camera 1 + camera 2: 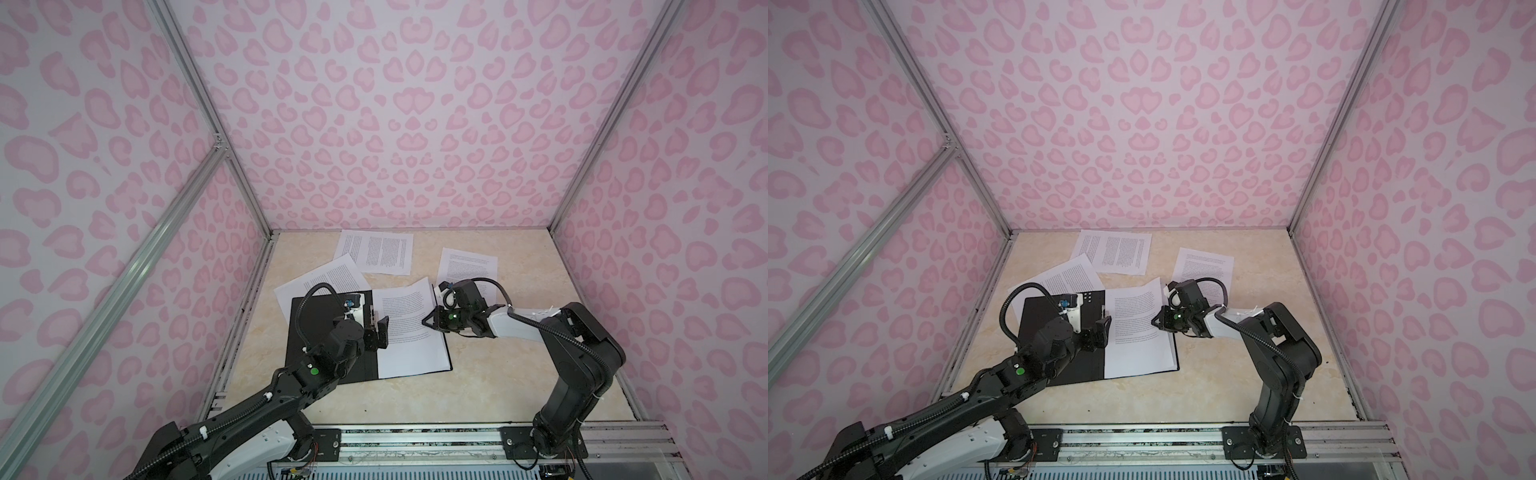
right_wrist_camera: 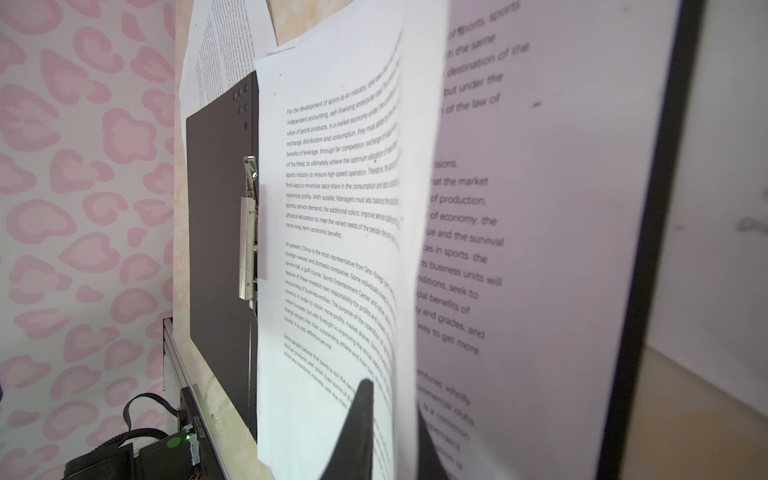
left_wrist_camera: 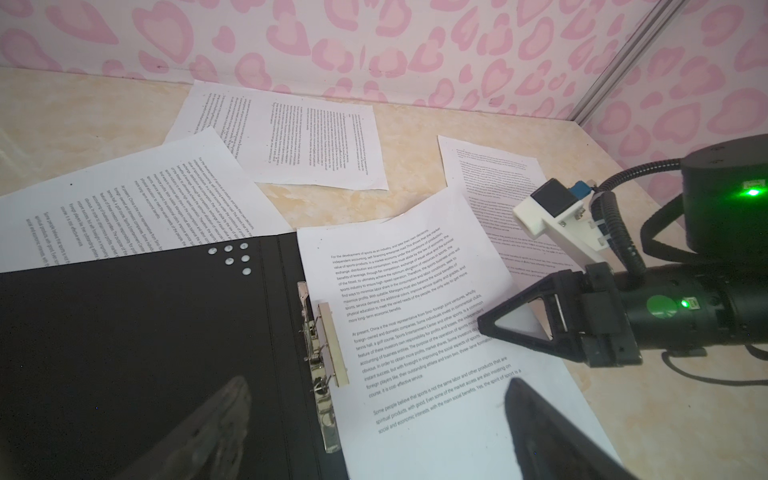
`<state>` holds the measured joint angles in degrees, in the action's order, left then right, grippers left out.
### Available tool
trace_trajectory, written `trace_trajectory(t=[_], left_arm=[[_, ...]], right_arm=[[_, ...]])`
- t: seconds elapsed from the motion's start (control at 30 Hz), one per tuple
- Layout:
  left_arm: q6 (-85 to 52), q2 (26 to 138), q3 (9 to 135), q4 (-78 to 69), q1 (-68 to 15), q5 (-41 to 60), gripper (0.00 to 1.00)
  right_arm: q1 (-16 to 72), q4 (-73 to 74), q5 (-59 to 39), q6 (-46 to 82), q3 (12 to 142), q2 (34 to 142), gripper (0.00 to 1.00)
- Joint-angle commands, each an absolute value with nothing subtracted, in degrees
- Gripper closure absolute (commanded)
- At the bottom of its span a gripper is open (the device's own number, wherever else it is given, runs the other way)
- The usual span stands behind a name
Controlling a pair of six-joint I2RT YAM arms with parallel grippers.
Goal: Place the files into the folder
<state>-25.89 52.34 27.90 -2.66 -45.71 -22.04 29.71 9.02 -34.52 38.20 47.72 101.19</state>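
Observation:
The folder (image 1: 305, 328) (image 1: 1034, 324) lies open, black inside, with a metal clip (image 3: 324, 345) (image 2: 249, 241) at its spine. White printed files cover its right half; the top sheet (image 1: 411, 332) (image 3: 415, 332) (image 2: 324, 208) has its right edge lifted and curled. My right gripper (image 1: 428, 321) (image 1: 1154, 322) (image 2: 395, 399) is at that edge, one finger on each side, closed on the sheet. Another printed sheet (image 2: 540, 249) lies flat beneath. My left gripper (image 1: 380, 324) (image 1: 1102, 328) (image 3: 376, 384) hangs open above the spine, holding nothing.
Three loose files lie on the beige table: one at the back (image 1: 376, 251), one at the right (image 1: 467, 266) behind my right arm, one tucked under the folder's far left corner (image 1: 320, 280). Pink patterned walls close in three sides; a metal rail (image 1: 415, 440) runs along the front.

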Motion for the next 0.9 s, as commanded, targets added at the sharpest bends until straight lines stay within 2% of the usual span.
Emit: trace_trajectory(t=[0.0, 0.4, 0.77, 0.87], left_arm=[[-26.01, 52.56, 28.74, -3.03, -45.64, -21.89, 0.03], [-26.02, 52.30, 28.74, -3.04, -45.66, -21.62, 0.03], [-25.93, 51.25, 28.60, -2.81, -45.66, -21.48, 0.03], [-25.84, 50.92, 28.38, -2.92, -45.68, -21.45, 0.03]], right_arm=[[29.84, 9.15, -34.02, 37.85, 47.16, 100.84, 0.80], [29.27, 2.39, -27.55, 34.22, 47.45, 97.86, 0.52], [22.55, -2.90, -19.87, 31.28, 46.14, 91.92, 0.29], [20.19, -2.51, -18.70, 32.86, 46.85, 92.57, 0.25]])
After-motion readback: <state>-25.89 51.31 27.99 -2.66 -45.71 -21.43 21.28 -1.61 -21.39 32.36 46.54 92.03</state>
